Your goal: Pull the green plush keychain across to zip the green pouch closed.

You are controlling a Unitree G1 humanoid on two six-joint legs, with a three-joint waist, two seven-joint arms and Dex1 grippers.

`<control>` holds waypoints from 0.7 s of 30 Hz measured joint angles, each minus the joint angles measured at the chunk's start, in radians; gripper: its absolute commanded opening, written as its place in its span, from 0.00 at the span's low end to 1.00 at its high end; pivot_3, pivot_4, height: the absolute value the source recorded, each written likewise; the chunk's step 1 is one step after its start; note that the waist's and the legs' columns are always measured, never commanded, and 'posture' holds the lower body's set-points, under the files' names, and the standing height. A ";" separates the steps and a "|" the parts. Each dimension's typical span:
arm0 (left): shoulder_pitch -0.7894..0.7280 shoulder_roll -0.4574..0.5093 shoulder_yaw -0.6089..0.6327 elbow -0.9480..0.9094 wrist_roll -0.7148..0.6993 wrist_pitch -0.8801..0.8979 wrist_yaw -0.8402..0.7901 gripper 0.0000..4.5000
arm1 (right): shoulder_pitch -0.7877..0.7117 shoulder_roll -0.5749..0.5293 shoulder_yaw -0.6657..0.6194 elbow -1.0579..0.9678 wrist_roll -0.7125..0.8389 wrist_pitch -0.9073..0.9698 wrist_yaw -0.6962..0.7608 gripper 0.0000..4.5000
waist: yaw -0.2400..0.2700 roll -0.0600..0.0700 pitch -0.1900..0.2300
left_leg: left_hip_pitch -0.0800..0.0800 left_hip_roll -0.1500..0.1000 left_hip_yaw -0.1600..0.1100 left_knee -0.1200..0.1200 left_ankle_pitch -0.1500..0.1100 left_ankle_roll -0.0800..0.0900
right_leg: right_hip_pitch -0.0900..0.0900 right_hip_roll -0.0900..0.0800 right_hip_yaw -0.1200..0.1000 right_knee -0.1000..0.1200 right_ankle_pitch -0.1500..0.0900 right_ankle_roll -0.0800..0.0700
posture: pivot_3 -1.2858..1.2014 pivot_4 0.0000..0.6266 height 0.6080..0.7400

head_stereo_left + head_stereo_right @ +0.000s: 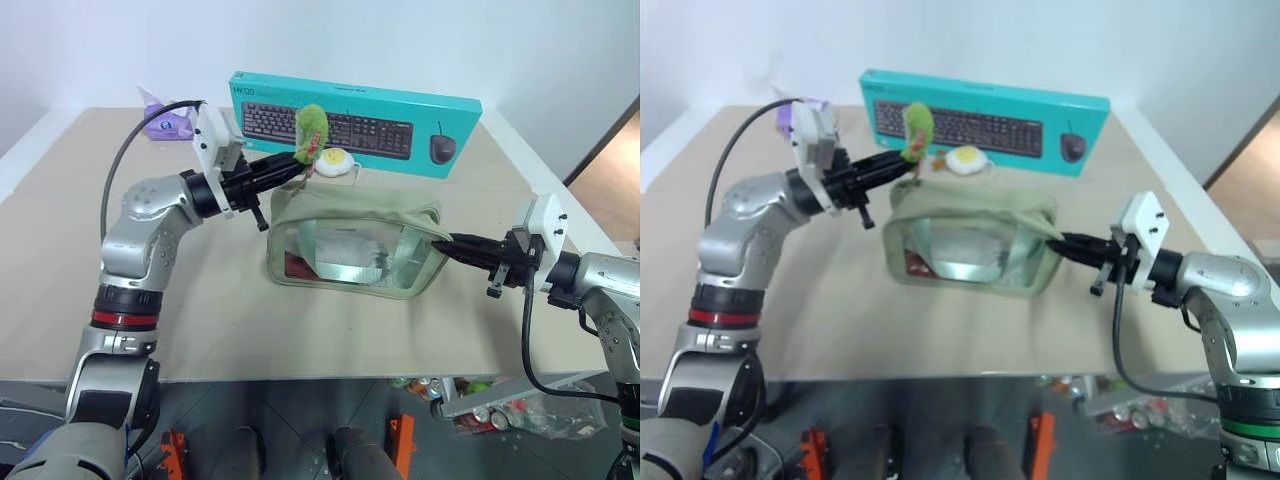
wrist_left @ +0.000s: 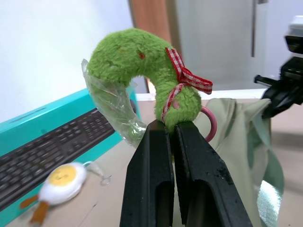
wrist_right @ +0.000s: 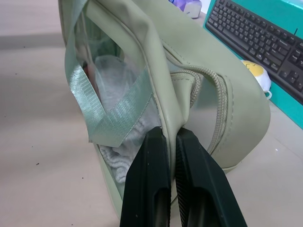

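Note:
The green pouch (image 1: 355,245) stands in the middle of the table, its clear window side facing me. The green plush keychain (image 1: 311,130) is lifted above the pouch's far left corner, with my left gripper (image 1: 297,167) shut on its lower end; a red-checked ribbon and a pink ring (image 2: 209,124) hang from the keychain (image 2: 137,66). At the pouch's right end my right gripper (image 1: 447,243) is shut on a fold of the pouch's fabric (image 3: 163,101). A fabric strap (image 3: 111,118) hangs down that end.
A teal keyboard box (image 1: 352,122) stands on edge behind the pouch. A white-and-yellow fried-egg plush charm (image 1: 334,164) lies in front of the box. A small purple packet (image 1: 166,122) sits at the table's far left. Cans and litter lie on the floor under the right front edge.

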 measured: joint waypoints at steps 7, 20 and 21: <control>-0.017 -0.039 -0.072 0.025 0.044 -0.037 -0.061 0.01 | 0.008 0.000 -0.001 -0.002 0.000 0.000 -0.003 0.00 | 0.000 0.000 0.000 | 0.000 -0.001 0.000 0.000 0.000 0.000 | 0.000 -0.001 0.000 0.000 0.000 0.000 | 0.52 0.24 1.00; -0.117 0.032 -0.159 0.188 0.202 -0.266 -0.231 0.30 | 0.018 0.000 -0.003 -0.021 0.001 0.003 -0.016 0.00 | 0.000 0.000 0.000 | 0.000 -0.001 -0.001 0.000 0.000 0.000 | 0.001 -0.001 0.000 0.000 0.000 0.001 | 0.52 0.24 1.00; -0.129 0.035 -0.159 0.206 0.202 -0.278 -0.245 0.38 | 0.018 0.000 -0.003 -0.021 0.001 0.003 -0.016 0.00 | 0.000 0.000 0.000 | 0.000 -0.001 -0.001 0.000 0.000 0.000 | 0.001 -0.001 0.000 0.000 0.000 0.001 | 0.52 0.24 1.00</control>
